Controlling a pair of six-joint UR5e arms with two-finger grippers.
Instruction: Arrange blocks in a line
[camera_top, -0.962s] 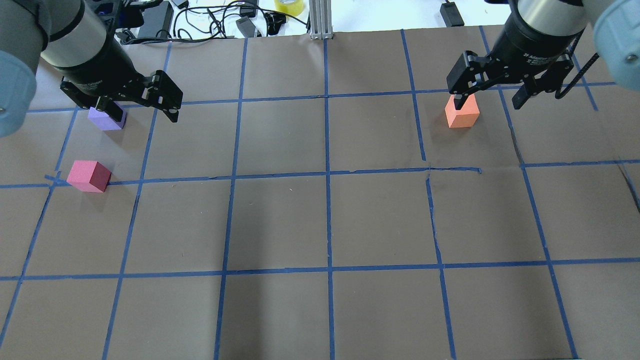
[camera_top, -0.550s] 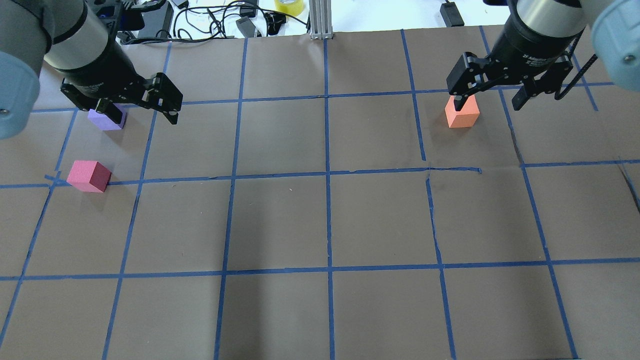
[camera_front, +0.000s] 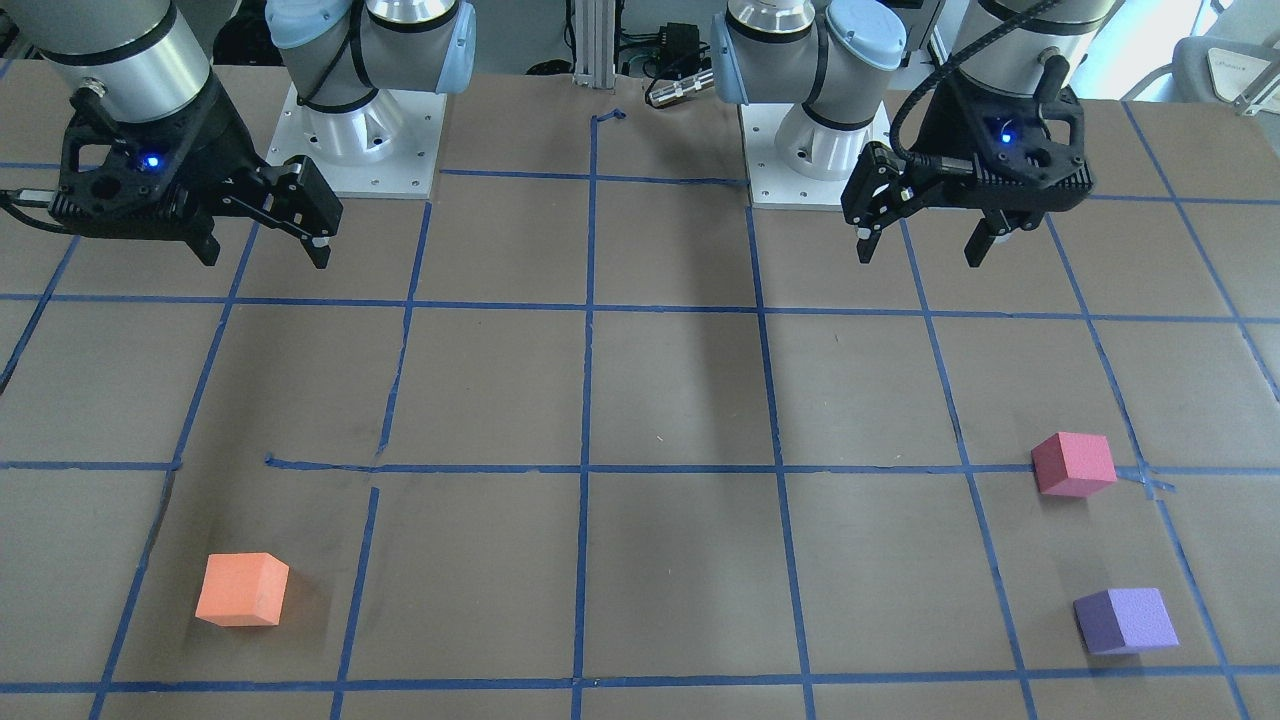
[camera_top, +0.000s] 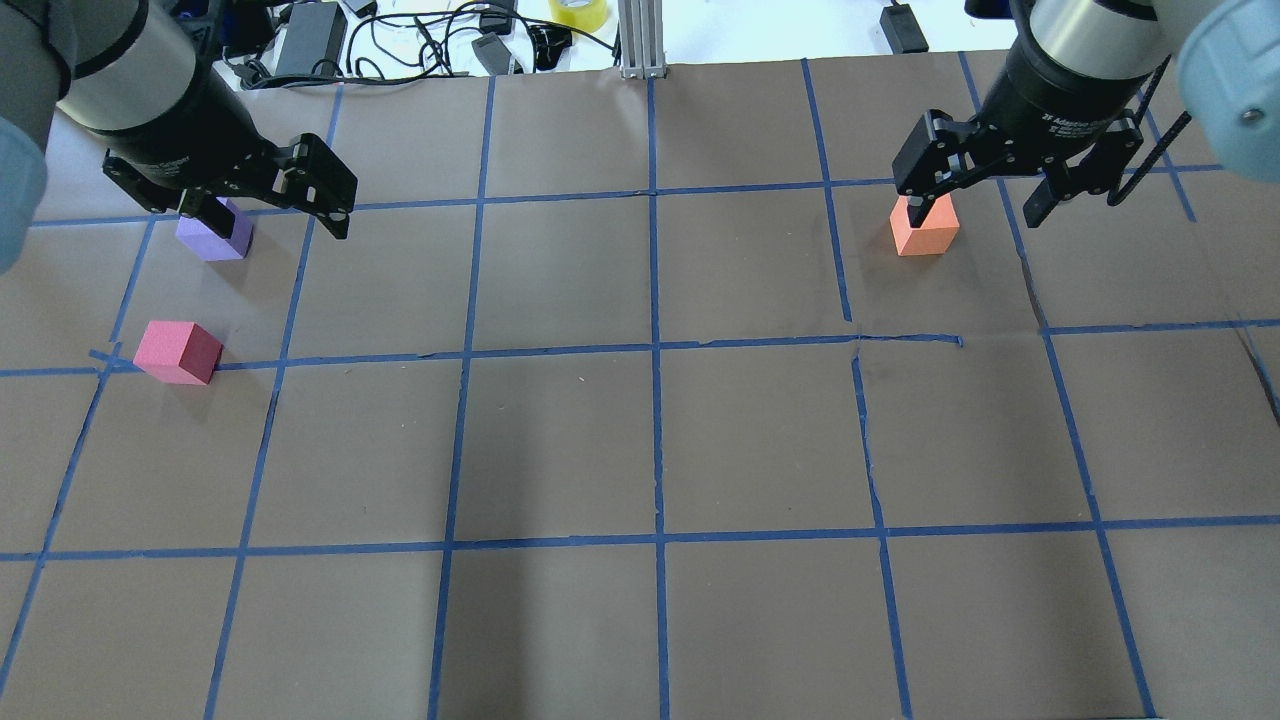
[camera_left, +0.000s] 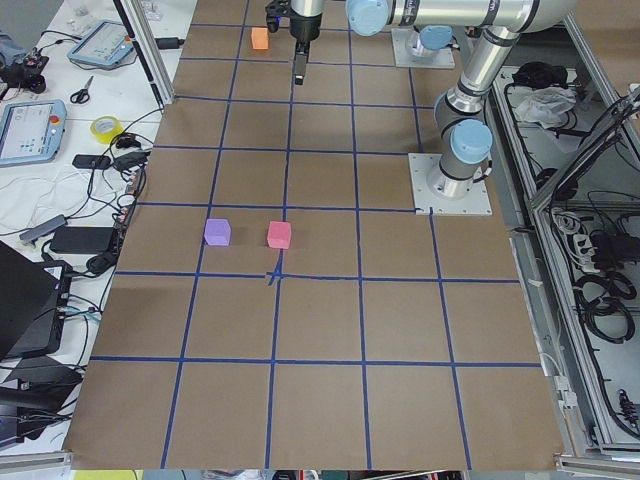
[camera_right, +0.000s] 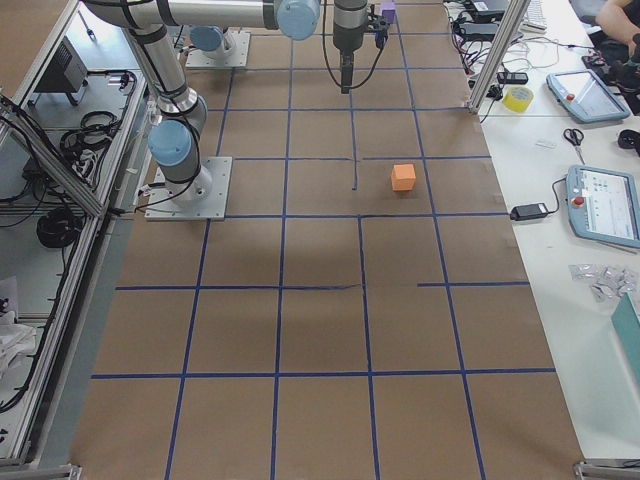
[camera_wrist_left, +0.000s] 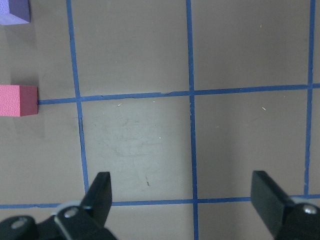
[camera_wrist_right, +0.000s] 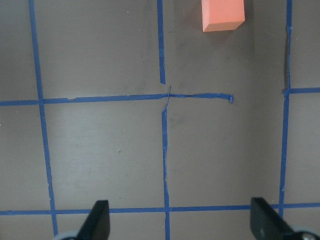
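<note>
Hanging over the counter (camera_front: 680, 400) in the front-facing view, left end effector (camera_front: 920, 250) and right end effector (camera_front: 265, 255) are both gaping, gripping nothing. Orange cube (camera_front: 242, 590) is sitting alone on the right arm's side. Pinkish-red cube (camera_front: 1073, 464) is touching a tape line (camera_front: 680, 468), with purple cube (camera_front: 1125, 620) lying near it, apart. Overhead view: each end effector is overlapping a cube by line of sight only. Wrist views: jaws are standing wide apart over bare counter, cubes sitting at the frame edges.

The left arm's black two-finger gripper (camera_top: 275, 225) has crept a little up and leftward in the overhead view. The right arm's black two-finger gripper (camera_top: 975, 212) has barely moved there too.
</note>
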